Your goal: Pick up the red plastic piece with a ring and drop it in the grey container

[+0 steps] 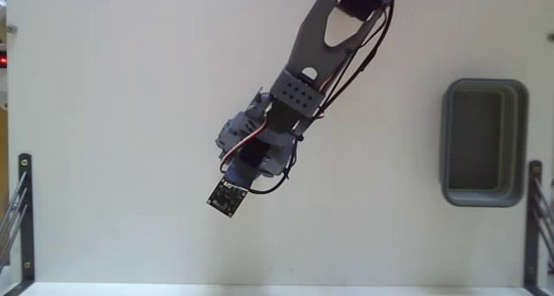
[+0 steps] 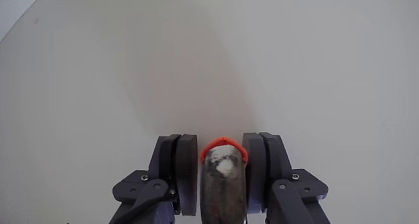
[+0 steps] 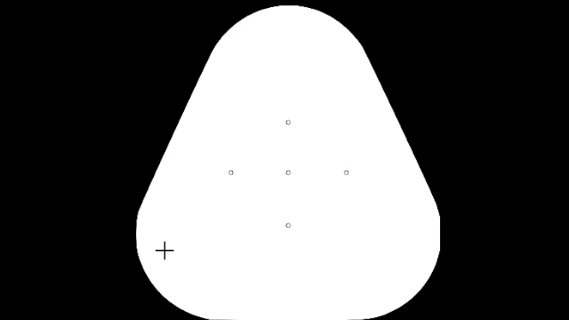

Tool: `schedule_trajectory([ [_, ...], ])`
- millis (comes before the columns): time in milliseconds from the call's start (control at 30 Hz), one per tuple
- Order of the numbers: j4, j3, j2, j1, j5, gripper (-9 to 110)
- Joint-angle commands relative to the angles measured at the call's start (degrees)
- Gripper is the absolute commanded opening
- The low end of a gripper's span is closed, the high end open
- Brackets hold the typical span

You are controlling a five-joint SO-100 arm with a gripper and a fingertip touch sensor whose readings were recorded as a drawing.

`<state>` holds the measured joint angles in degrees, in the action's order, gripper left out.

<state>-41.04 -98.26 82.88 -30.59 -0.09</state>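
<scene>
- In the wrist view, nearest the camera, my fingers are closing on the red plastic piece with a ring; only its orange-red arc shows between the pads, with a grey, dusty-looking lump just below it that I cannot identify.
- The arc peeks out at the very tip, so I judge the hold to be shallow. I want to keep closing pressure steady and avoid any quick wrist roll.
- Beyond the tips, that view shows only bare pale counter, so I cannot tell from it how high my fingers are.
- In the fixed view the arm reaches from the top edge down toward the middle of the counter, and the piece itself is hidden under the wrist.
- The grey container sits well apart, at the far right of that view, empty as far as I can see.
- The step in hand, as I read it, is the grasp; for the carry after it, I should swing right in one smooth arc, clear the thick rim, stop over the dark inside, and only then let the fingers part.
</scene>
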Motion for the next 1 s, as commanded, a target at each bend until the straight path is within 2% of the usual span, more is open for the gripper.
schedule_trajectory([
  [0, 0.5, -0.2, 1.7, -1.3, 0.1, 41],
  [967, 0.5, -0.2, 1.7, -1.3, 0.1, 33],
])
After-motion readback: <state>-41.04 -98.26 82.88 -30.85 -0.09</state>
